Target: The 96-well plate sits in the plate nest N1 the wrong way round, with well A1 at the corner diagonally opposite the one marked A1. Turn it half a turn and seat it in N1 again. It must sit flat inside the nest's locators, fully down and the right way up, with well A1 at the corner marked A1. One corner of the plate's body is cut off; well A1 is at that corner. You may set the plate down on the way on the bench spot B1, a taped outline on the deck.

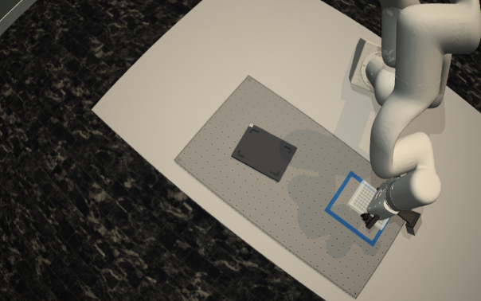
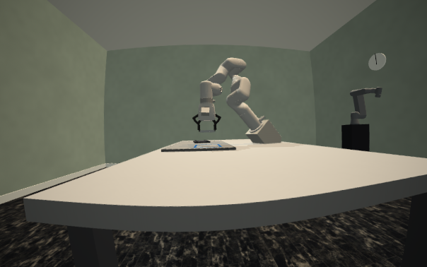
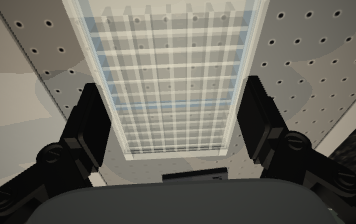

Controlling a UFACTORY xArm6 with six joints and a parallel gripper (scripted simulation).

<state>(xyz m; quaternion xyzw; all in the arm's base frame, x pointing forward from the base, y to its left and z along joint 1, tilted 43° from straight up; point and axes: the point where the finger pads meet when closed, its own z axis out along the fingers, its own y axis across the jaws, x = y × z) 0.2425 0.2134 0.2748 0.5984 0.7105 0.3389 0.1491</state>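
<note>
My gripper (image 3: pixel 173 97) is shut on the clear 96-well plate (image 3: pixel 172 75), one finger on each long side. In the top view the plate (image 1: pixel 364 197) hangs above the blue taped outline B1 at the deck's right end, and the gripper (image 1: pixel 372 218) partly covers it. The exterior view shows the gripper (image 2: pixel 206 124) holding the plate (image 2: pixel 207 131) level, well above the deck. The dark plate nest N1 (image 1: pixel 264 151) stands empty in the left half of the deck, with a small pale A1 mark (image 1: pixel 251 125) at its far left corner. I cannot make out the plate's cut corner.
The grey perforated deck (image 1: pixel 279 183) lies on a pale table. The arm's base (image 1: pixel 368 68) stands beyond the deck's far right side. A second small arm on a black pedestal (image 2: pixel 356 135) stands far off to the right.
</note>
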